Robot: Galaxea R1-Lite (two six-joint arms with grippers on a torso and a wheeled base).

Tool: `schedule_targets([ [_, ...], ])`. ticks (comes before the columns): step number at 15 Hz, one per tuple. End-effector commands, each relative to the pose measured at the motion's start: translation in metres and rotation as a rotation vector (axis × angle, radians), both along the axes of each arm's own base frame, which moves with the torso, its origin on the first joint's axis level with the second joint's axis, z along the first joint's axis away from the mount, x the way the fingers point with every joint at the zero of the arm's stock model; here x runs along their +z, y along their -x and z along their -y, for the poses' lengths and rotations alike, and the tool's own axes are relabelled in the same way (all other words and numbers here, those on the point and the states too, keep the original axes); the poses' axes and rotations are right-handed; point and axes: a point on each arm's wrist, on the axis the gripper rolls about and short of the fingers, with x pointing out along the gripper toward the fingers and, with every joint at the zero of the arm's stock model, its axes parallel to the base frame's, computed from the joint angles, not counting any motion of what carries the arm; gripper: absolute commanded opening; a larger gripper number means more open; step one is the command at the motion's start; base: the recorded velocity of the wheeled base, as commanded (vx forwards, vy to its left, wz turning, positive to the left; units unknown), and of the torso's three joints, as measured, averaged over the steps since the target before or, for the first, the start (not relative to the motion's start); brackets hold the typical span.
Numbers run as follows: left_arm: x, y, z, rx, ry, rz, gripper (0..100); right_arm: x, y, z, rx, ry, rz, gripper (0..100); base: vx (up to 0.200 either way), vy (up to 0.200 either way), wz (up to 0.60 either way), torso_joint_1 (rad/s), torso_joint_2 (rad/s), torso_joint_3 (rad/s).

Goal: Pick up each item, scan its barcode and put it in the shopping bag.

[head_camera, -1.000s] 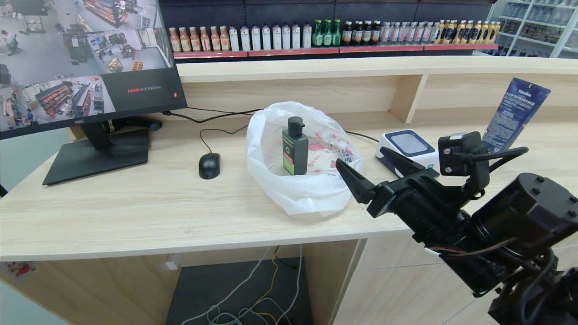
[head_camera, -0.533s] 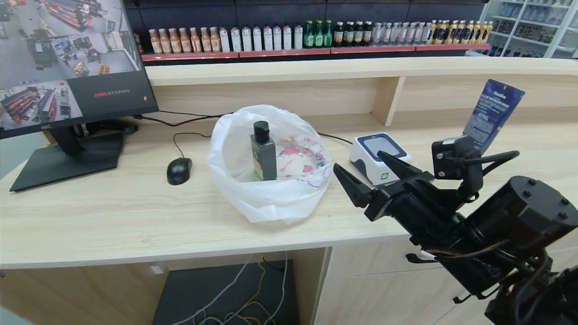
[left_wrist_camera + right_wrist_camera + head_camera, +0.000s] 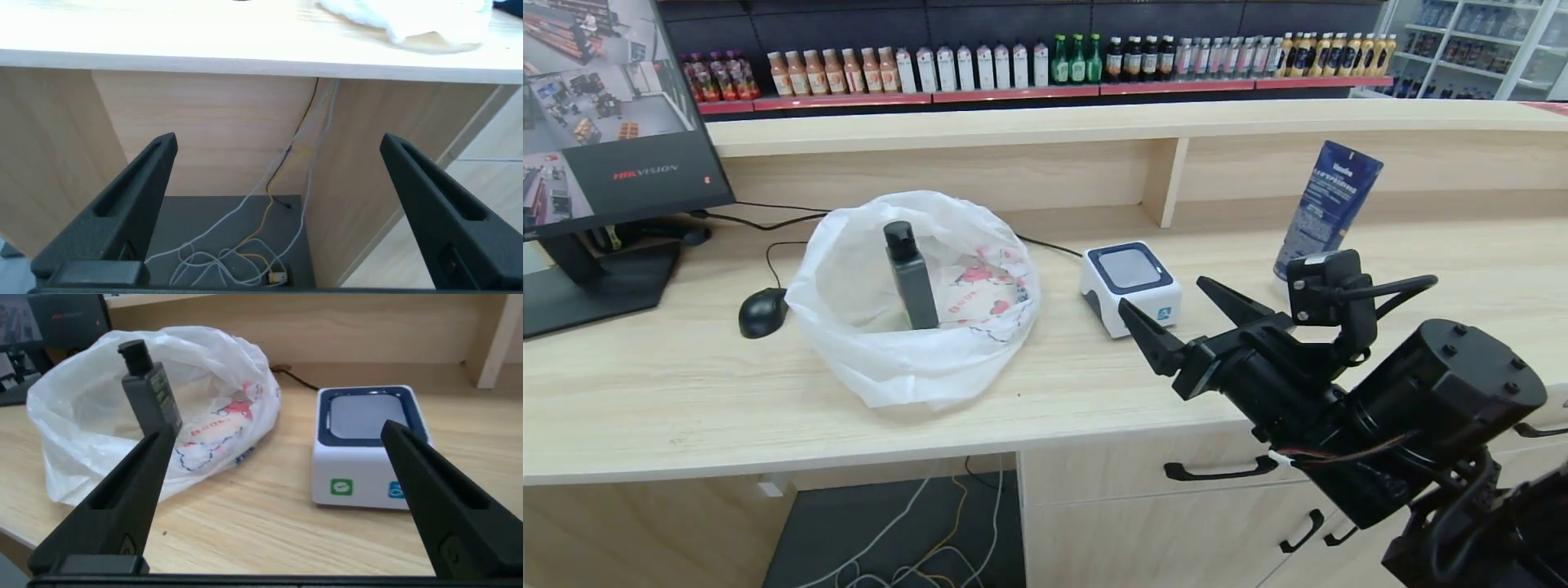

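Note:
A white shopping bag (image 3: 849,359) sits open on the wooden counter (image 3: 686,400). A dark pump bottle (image 3: 911,278) stands upright inside it beside the bag's red print (image 3: 980,286). To its right is the white and blue barcode scanner (image 3: 1129,282). A blue tube (image 3: 1327,208) stands at the far right. My right gripper (image 3: 1165,294) hangs open and empty over the counter's front edge, before the scanner. In the right wrist view my right gripper (image 3: 276,433) faces the bag (image 3: 73,457), bottle (image 3: 151,388) and scanner (image 3: 368,449). My left gripper (image 3: 278,144) is open below the counter edge (image 3: 204,57).
A monitor (image 3: 596,122) on its stand and a black mouse (image 3: 761,312) with its cable are at the left. A raised shelf (image 3: 1094,122) runs along the back. Drawers with black handles (image 3: 1217,472) and loose cables (image 3: 915,531) are under the counter.
The head camera has swung right, so bag, scanner and monitor sit further left in the picture. The right gripper stays open and empty, now before the scanner instead of the bag.

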Motion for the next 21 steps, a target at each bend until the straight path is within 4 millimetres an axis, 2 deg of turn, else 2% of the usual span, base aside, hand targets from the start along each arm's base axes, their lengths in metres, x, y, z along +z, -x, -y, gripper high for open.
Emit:
schedule_targets([
  [1,0.0,0.0,0.0,0.001,0.0,0.001,100,-0.002,0.0,0.0,-0.001,0.006,-0.005,100,0.0,-0.2,0.0,0.002,0.0,-0.002],
  [4,0.0,0.0,0.0,0.001,0.001,0.001,100,-0.01,0.006,0.005,-0.004,0.032,-0.036,100,0.0,-0.2,0.0,0.002,0.0,0.001],
  [9,0.0,0.0,0.0,0.001,0.001,0.001,100,-0.011,0.006,0.005,-0.007,0.046,-0.035,100,0.0,-0.2,0.0,0.0,0.0,-0.001],
  [17,0.0,0.0,0.0,0.001,0.004,0.002,100,-0.012,-0.004,0.014,-0.056,0.049,-0.032,100,0.0,-0.2,0.0,0.002,0.0,0.001],
  [21,0.0,0.0,0.0,0.001,0.004,0.002,100,-0.01,-0.005,0.012,-0.052,0.049,-0.024,100,0.0,0.0,0.0,0.0,0.0,0.0],
])
